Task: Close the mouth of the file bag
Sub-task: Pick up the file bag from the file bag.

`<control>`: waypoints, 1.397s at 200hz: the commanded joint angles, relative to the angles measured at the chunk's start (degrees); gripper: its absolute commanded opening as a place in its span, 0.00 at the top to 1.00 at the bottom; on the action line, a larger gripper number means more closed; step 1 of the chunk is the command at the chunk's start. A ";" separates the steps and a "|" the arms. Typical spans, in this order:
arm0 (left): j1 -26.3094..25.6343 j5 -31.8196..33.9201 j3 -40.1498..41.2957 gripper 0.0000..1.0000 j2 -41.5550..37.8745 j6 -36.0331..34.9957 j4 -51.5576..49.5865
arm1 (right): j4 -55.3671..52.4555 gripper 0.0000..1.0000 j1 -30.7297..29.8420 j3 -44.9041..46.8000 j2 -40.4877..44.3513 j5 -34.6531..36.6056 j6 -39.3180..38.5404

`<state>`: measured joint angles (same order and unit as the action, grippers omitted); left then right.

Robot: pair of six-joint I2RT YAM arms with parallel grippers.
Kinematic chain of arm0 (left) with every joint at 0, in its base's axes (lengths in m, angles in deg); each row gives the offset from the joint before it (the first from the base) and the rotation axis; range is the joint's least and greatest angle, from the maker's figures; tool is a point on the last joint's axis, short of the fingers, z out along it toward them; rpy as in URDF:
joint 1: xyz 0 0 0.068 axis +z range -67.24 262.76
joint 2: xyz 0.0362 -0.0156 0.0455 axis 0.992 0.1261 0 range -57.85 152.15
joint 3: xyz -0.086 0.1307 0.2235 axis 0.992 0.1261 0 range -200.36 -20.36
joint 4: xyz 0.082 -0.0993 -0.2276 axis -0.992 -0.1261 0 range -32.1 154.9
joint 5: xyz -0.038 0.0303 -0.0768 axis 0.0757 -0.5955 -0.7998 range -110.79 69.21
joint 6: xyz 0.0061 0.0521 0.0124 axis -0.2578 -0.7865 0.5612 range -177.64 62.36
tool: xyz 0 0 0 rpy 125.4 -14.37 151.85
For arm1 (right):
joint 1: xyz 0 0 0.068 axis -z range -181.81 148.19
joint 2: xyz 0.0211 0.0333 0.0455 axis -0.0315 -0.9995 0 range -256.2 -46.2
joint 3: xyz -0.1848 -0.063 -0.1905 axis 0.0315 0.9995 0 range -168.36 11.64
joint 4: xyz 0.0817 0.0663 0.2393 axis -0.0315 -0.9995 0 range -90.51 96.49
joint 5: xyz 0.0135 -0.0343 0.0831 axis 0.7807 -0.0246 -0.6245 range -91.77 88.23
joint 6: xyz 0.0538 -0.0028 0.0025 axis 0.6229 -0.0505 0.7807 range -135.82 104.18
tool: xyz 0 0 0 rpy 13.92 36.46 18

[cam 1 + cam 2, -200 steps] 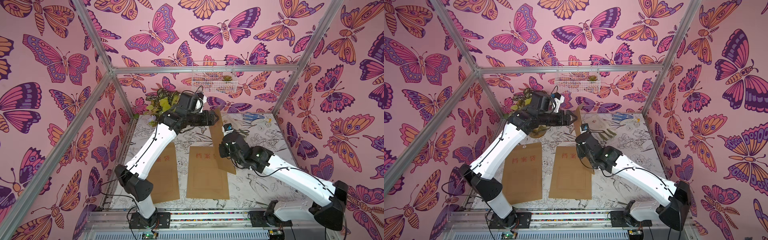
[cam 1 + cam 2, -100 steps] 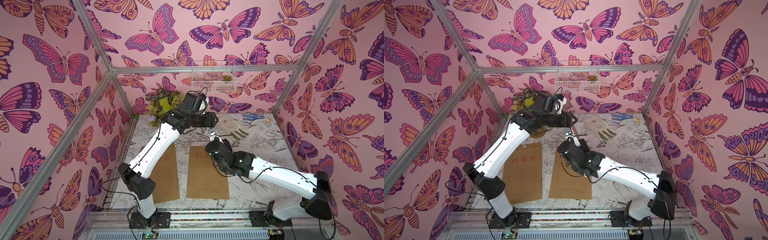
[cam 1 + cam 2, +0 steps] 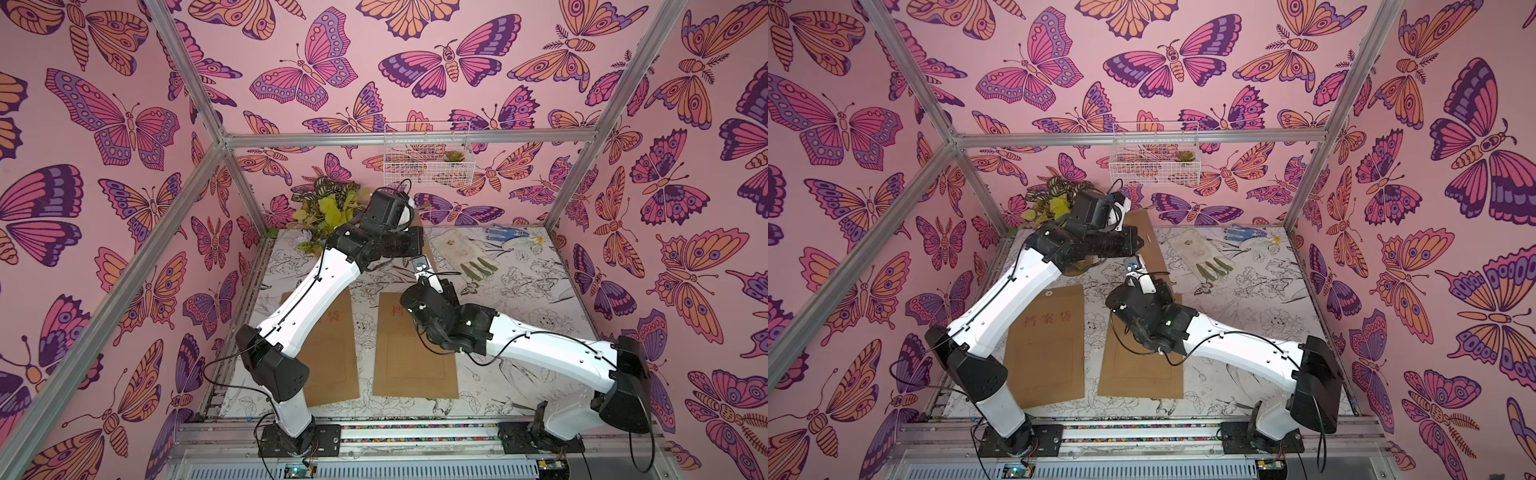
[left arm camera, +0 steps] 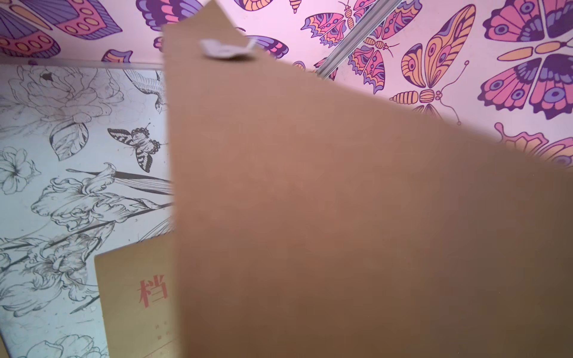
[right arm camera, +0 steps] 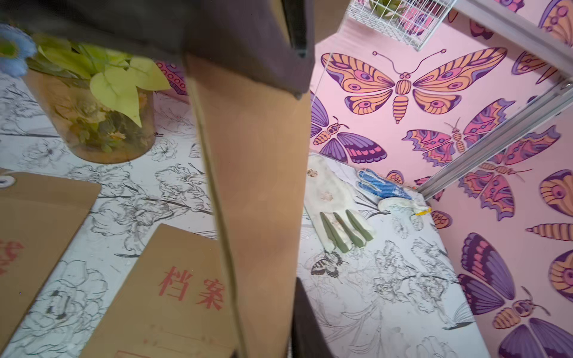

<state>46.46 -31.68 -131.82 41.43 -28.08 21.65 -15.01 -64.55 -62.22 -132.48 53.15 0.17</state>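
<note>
In both top views our left hand (image 3: 1138, 242) clenches the file bag (image 3: 1152, 253) upright above the far-centre tabletop (image 3: 1246, 299). The right hand (image 3: 1133, 269) sits just beside it, and we cannot tell its grip. Left wrist: light, stiffish kraft, we judge. Right wrist: we'd pinch its thin edge (image 5: 214, 186).

Both top views look steeply down from high above the front edge of the white table printed with black line-drawn flowers (image 3: 540, 299). They face its far edge and the pink butterfly-papered back wall (image 3: 498, 195). They stand far off, take in the whole table, and share nearly the whole scene with a slight sideways shift. The left wrist view sits very close to the upright brown paper file bag (image 4: 341, 217), which fills most of it. The right wrist view sits low beside that bag, facing the table's far right corner. All four views share the flat brown paper file bag with red characters (image 4: 133, 294) near the table's middle.
</note>
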 commanded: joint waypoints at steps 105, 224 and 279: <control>15.36 -32.95 22.07 1.00 -14.70 -16.65 25.19 | 8.00 0.21 42.32 17.68 23.91 -88.67 16.47; 17.52 -49.02 16.47 1.00 -15.33 -22.90 21.95 | 18.45 0.11 49.81 13.84 19.61 -92.20 10.27; 20.63 -55.65 15.76 1.00 -16.49 -38.35 10.13 | 19.98 0.12 50.83 13.88 21.42 -97.48 0.95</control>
<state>65.30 -82.32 -114.42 26.90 -56.08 39.03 6.65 -14.60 -46.05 -112.88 -40.68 8.03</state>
